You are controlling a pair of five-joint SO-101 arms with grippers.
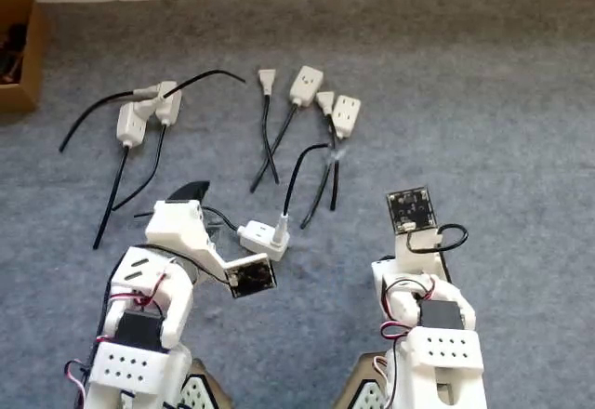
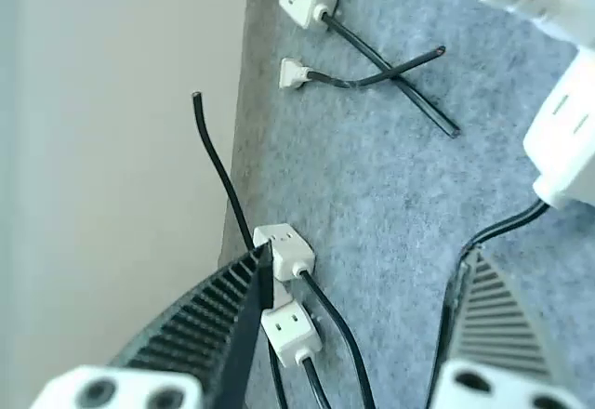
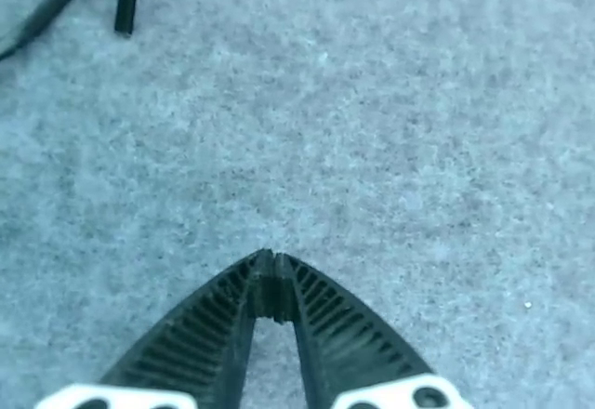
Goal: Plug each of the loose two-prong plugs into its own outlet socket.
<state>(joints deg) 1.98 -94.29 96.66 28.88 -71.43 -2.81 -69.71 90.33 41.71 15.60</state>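
**rig_remote:** Two arms on my remote feed, quick status. The left fingers point(image 2: 218, 330) are spread wide with nothing between them, pointing out across the grey carpeted bench point(image 1: 483, 74). Just off to one side of them lies the near socket point(image 1: 258, 236) with a white plug point(image 1: 282, 231) butted against its end. That plug's black cord curls away toward the middle of the bench.

**plugfan:** And the right arm?

**rig_remote:** The right fingers point(image 3: 232, 335) are pinched together on nothing, over bare carpet, well apart from all the hardware. I can see a cut cord end lying out ahead of them.

**plugfan:** Where's the rest of the stuff?

**rig_remote:** On the far side, around the middle, a loose plug point(image 1: 267, 79) is lying by itself, and its cord crosses another cord. Beside it is the middle socket point(image 1: 306, 84). Then a second plug point(image 1: 324, 101) sits just beside the last socket point(image 1: 346, 114). I can't tell from my screen whether that one is pushed in or just lying close. Far left there's a pair of sockets point(image 1: 130, 123) lying right next to each other with cords trailing off them. A cardboard box point(image 1: 19, 51) sits at the far left edge.
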